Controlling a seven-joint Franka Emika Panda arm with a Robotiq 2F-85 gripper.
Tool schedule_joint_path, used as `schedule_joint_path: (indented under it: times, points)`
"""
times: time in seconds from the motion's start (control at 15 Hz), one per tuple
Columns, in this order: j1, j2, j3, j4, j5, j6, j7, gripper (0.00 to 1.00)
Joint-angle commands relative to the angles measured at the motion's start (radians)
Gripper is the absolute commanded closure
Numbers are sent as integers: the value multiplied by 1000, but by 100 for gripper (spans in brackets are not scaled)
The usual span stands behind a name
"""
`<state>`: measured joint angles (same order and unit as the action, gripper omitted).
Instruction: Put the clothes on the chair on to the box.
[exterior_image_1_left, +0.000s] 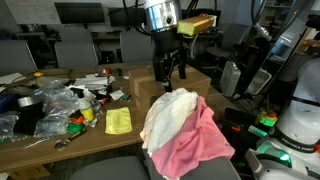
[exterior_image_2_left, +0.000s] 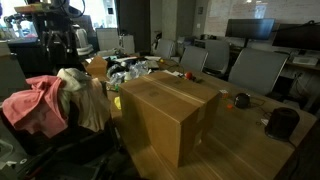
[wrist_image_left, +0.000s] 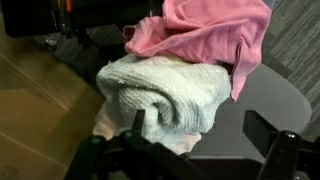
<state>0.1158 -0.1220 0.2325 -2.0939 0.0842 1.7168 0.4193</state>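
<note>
Wrist view looked straight down on the clothes: a white garment bunched in a thick roll, and a pink garment lying over its far side, both heaped on the top edge of the chair. In an exterior view the tool hung above the heap, apart from it, its jaws spread wide and holding nothing. The box stood on the worktop just beside the chair, near the worktop's edge, its taped top flat and bare.

The step in hand looked like the first grasp. A good one would probably call for a straight descent onto the thickest fold of the white roll, deep enough that the jaws bit several layers rather than skimmed the surface. Because the pink garment overlapped the white, lifting high before crossing to the box would likely keep trailing cloth from snagging on the chair's top edge.
</note>
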Motion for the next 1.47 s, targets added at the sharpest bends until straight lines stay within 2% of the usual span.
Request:
schedule_joint_path:
  times: [0.0,0.4,0.87,1.4]
  points:
    - [10,12,-24,8,39,-45,31,0]
    - [15,47,-28,3,79,-73,31,0]
    - [13,79,-38,-32,137,-56,32,0]
    - [11,84,-56,-68,88,-23,84,0]
